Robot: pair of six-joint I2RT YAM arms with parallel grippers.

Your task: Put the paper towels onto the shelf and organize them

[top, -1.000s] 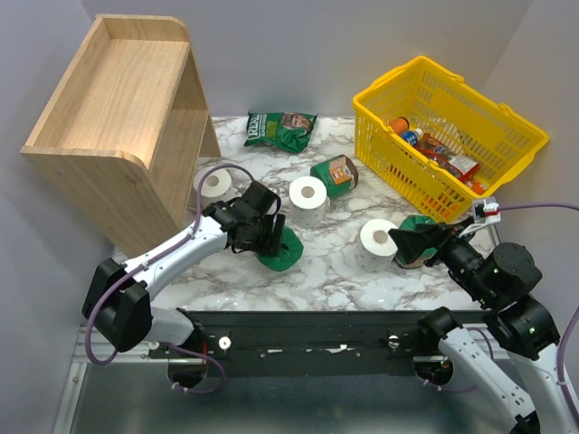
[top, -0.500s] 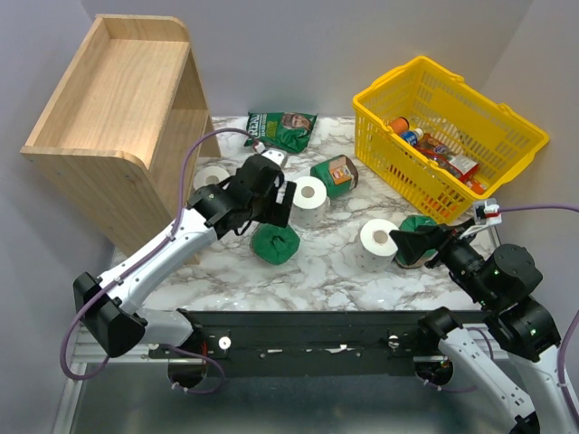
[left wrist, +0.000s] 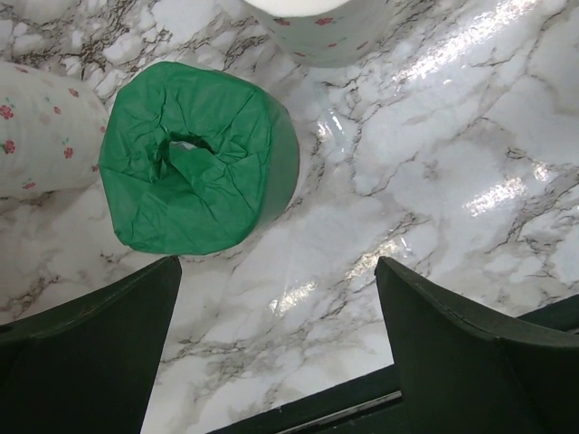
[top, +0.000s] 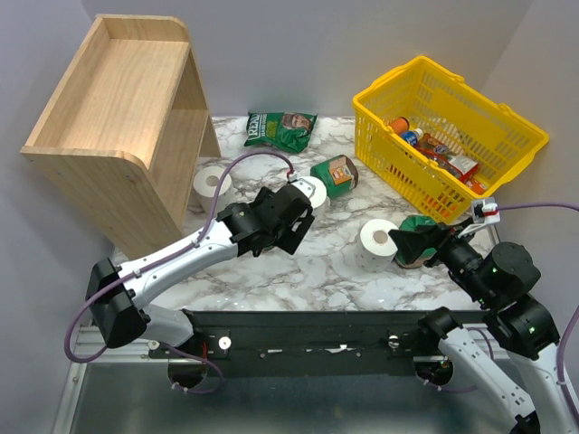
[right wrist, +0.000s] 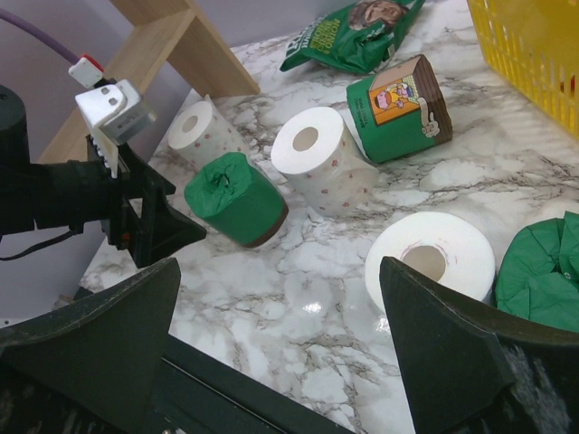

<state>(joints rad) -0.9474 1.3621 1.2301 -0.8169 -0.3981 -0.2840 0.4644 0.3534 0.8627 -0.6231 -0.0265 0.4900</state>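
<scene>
My left gripper (top: 289,224) hangs open and empty over the table and hides one green-wrapped paper towel roll (left wrist: 194,167) in the top view. In the left wrist view that roll stands on end just beyond my open fingers (left wrist: 109,344), between two white rolls (left wrist: 45,136) (left wrist: 317,27). It also shows in the right wrist view (right wrist: 233,199). My right gripper (top: 405,244) is open and empty next to a white roll (top: 378,240) and a green roll (top: 421,231). A labelled green roll (top: 335,174) lies further back. A white roll (top: 213,181) stands by the wooden shelf (top: 118,117).
A flat green snack bag (top: 280,129) lies at the back of the marble table. A yellow basket (top: 448,136) holding bottles and packets stands at the back right. The black rail (top: 317,330) runs along the near edge.
The left gripper left the green roll standing on the table, lifted back, then swung right and now hangs over it. The right arm has not moved.
</scene>
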